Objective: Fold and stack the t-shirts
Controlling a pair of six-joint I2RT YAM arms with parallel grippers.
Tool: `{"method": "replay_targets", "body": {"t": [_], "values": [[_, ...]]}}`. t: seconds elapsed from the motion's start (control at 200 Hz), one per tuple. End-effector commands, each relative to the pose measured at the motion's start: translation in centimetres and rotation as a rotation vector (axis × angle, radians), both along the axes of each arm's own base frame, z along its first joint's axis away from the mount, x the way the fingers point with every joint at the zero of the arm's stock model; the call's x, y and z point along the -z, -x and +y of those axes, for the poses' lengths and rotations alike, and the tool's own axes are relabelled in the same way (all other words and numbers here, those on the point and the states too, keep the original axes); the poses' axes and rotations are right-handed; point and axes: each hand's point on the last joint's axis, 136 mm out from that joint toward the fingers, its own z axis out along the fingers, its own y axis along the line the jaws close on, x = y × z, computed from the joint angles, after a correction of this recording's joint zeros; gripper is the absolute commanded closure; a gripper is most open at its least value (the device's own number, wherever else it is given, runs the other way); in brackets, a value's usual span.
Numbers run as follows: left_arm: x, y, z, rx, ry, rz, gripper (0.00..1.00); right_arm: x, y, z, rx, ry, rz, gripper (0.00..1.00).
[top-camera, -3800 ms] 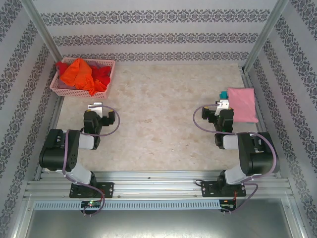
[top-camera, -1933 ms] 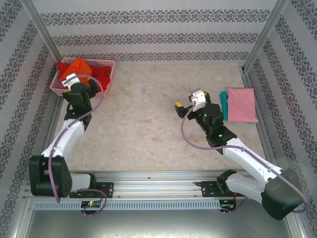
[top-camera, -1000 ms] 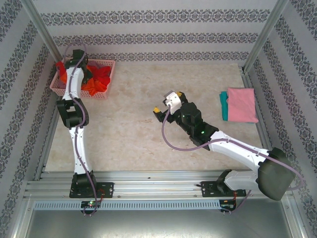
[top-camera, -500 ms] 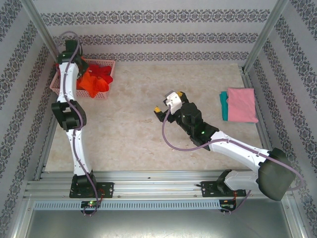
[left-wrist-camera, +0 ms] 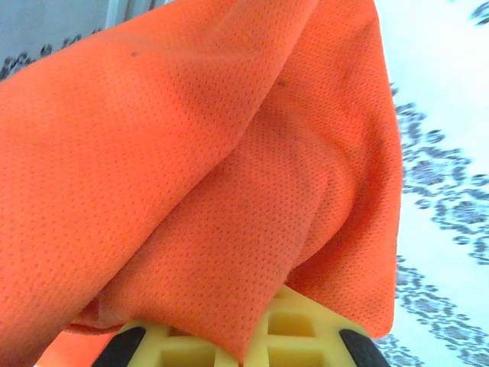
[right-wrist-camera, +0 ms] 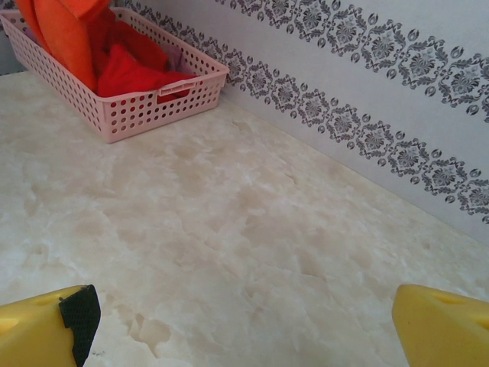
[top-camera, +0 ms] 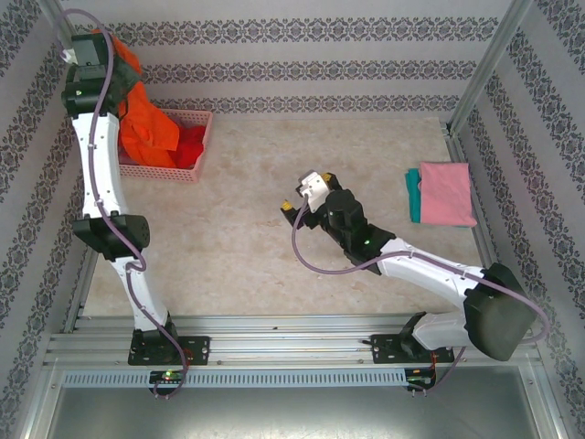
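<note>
My left gripper [top-camera: 89, 48] is raised high over the back left corner, shut on the bright orange t-shirt [top-camera: 146, 123], which hangs down over the basket. In the left wrist view the orange cloth [left-wrist-camera: 191, 153] drapes over the gripper [left-wrist-camera: 244, 340], pinched between its yellow fingers. A red t-shirt [top-camera: 190, 144] lies in the basket, also seen in the right wrist view [right-wrist-camera: 130, 73]. A folded pink t-shirt [top-camera: 446, 192] lies on a teal one [top-camera: 413, 194] at the right. My right gripper [top-camera: 305, 190] hovers open over mid-table with nothing between its fingers [right-wrist-camera: 46, 321].
The pink lattice basket [top-camera: 196, 163] stands at the back left corner, its rim [right-wrist-camera: 176, 88] facing the right wrist camera. Patterned walls close the back and sides. Bare marble tabletop [top-camera: 256, 247] spreads between the basket and the folded stack.
The left gripper closed on the orange t-shirt in the basket and rose, pulling it up and out. The right arm rose and moved left to mid-table and stays open.
</note>
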Motion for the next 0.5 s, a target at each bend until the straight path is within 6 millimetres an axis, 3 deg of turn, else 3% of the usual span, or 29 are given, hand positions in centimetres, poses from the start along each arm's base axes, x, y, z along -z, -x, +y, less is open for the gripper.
{"method": "replay_targets", "body": {"t": [0.0,0.145,0.265,0.395,0.495], "values": [[-6.2,1.3,-2.1,0.074,-0.053,-0.158,1.0,-1.5,-0.3,1.2,-0.02,-0.055,-0.012,0.02],[-8.3,3.0,-6.1,0.161,-0.137,-0.167,1.0,-1.2,-0.6,1.5,-0.02,-0.057,-0.003,0.02],[-9.5,4.2,-11.3,0.254,-0.237,-0.175,1.0,-0.8,-0.9,1.6,-0.01,-0.061,0.007,0.02],[-8.3,4.9,-17.2,0.361,-0.287,-0.176,1.0,-0.4,-0.9,1.5,0.004,-0.079,0.028,0.02],[-5.7,5.2,-21.0,0.427,-0.268,-0.189,1.0,-0.2,-0.9,1.2,0.014,-0.097,0.041,0.02]]}}
